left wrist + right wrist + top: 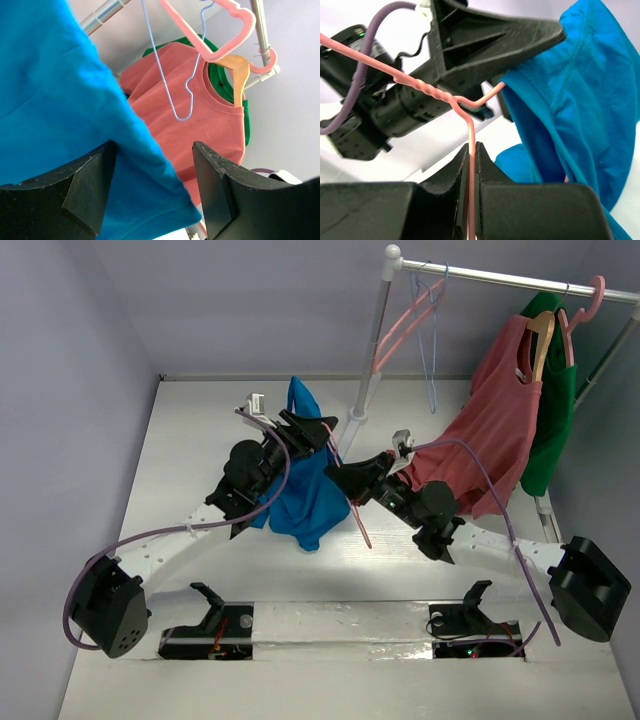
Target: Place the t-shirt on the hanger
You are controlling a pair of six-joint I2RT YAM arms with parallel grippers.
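Note:
The bright blue t-shirt [305, 495] hangs in a bunch above the middle of the table, its top peaking behind my left gripper [318, 430]. In the left wrist view the left gripper [155, 147] stands partly open, with the shirt [60, 100] draped over its left finger and filling part of the gap. My right gripper [340, 480] is just to the right of the shirt. In the right wrist view the right gripper [471, 147] is shut on the thin pink hanger [470, 125]. One hanger arm runs into the shirt [575, 100]. The hanger's lower end [362, 525] shows below the right gripper.
A metal clothes rack [500, 278] stands at the back right on an upright pole [370, 350]. On it hang a salmon-red top [490, 430] on a wooden hanger [541, 340], a dark green garment [550, 430], another pink hanger [400, 330] and a pale blue hanger [432, 350].

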